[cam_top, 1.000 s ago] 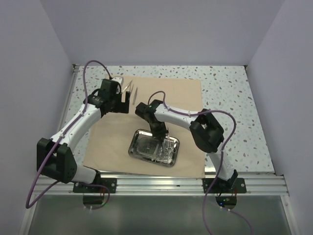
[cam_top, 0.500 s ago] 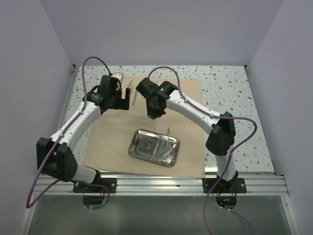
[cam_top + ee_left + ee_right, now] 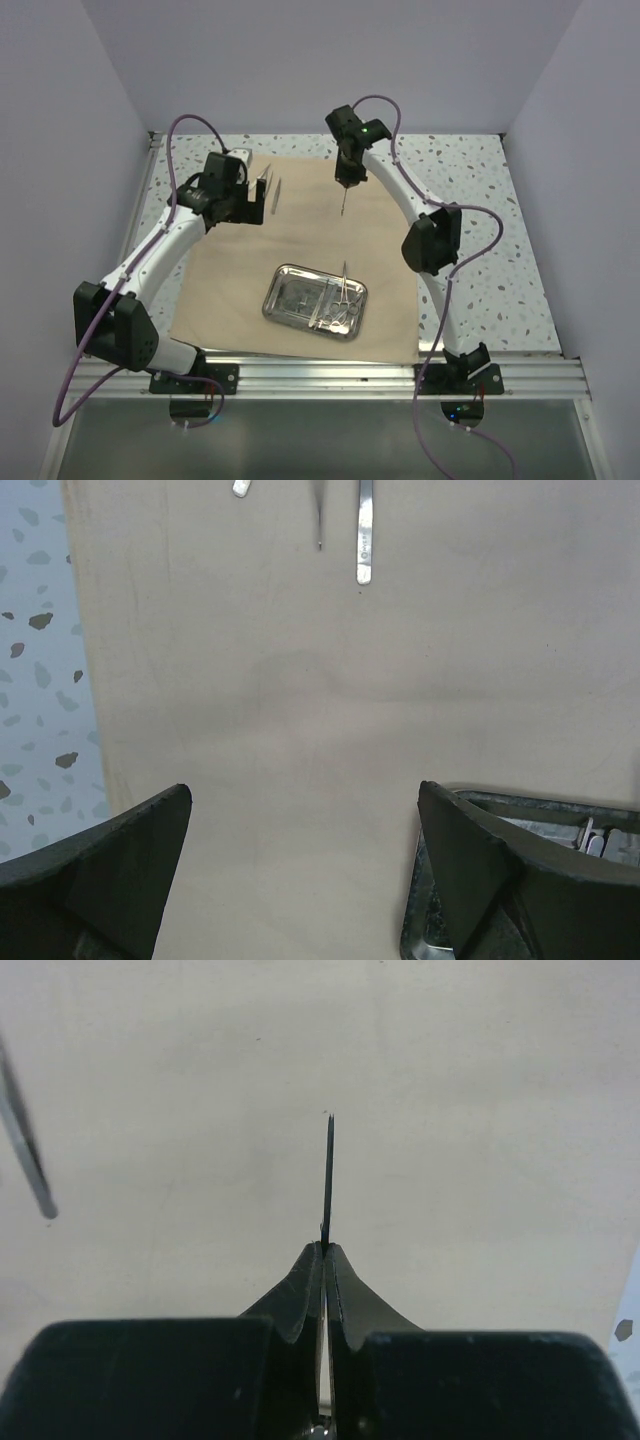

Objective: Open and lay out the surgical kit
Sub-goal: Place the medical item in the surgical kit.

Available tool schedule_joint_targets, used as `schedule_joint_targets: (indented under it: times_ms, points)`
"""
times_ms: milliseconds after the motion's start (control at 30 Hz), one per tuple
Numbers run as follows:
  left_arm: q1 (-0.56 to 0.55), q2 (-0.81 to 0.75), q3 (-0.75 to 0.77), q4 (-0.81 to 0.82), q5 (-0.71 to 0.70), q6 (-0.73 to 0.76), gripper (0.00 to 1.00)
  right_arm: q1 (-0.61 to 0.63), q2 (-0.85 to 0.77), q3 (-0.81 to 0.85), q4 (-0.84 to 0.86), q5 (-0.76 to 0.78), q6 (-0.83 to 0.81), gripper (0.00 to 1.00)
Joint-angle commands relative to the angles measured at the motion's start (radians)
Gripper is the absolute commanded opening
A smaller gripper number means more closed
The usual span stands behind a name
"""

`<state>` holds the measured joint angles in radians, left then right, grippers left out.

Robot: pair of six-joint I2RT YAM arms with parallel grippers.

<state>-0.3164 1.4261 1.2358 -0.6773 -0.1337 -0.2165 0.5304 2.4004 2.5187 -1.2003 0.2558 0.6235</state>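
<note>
The large beige cloth wrap [image 3: 240, 280] is spread flat on the white speckled surface [image 3: 470, 190]. On its near half is set the shiny rectangular steel tray with rounded corners [image 3: 290, 300]. Small metal scissors [image 3: 342, 303] are laid in the right part of the tray among other thin metal pieces that cannot be told apart.

The right gripper [image 3: 343, 182] is held above the far edge of the cloth, well apart from the tray. Its jaws are clenched on a thin pointed metal instrument [image 3: 343, 204], which is hung tip-down and clear of the cloth. In the right wrist view this instrument is seen edge-on, pinched between the closed fingers [image 3: 300, 1295]. Whether it is tweezers or another tool cannot be told.

The left gripper [image 3: 262, 192] is held over the far left part of the cloth. Its jaws are released, and only bare cloth is seen between them in the left wrist view. Just beside this gripper, a slim silvery metal tool [image 3: 273, 195] is laid on the cloth. In the left wrist view a corner of the tray is seen behind the right-hand finger, and the left edge of the cloth is seen against the speckled surface.
</note>
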Motion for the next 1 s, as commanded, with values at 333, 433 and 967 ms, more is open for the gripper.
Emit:
schedule_joint_targets:
  times_ms: [333, 433, 967]
  points:
    - [0.005, 0.040, 0.024, 0.021, 0.049, -0.006, 1.00, -0.056, 0.134, 0.098, -0.010, 0.158, -0.106, 0.00]
    - [0.005, 0.048, 0.016, 0.024, 0.046, -0.006, 1.00, -0.064, 0.169, 0.112, 0.004, 0.165, -0.116, 0.00]
    - [0.011, 0.068, 0.144, -0.024, -0.069, -0.073, 1.00, -0.063, -0.041, -0.104, 0.202, 0.129, -0.119, 0.84]
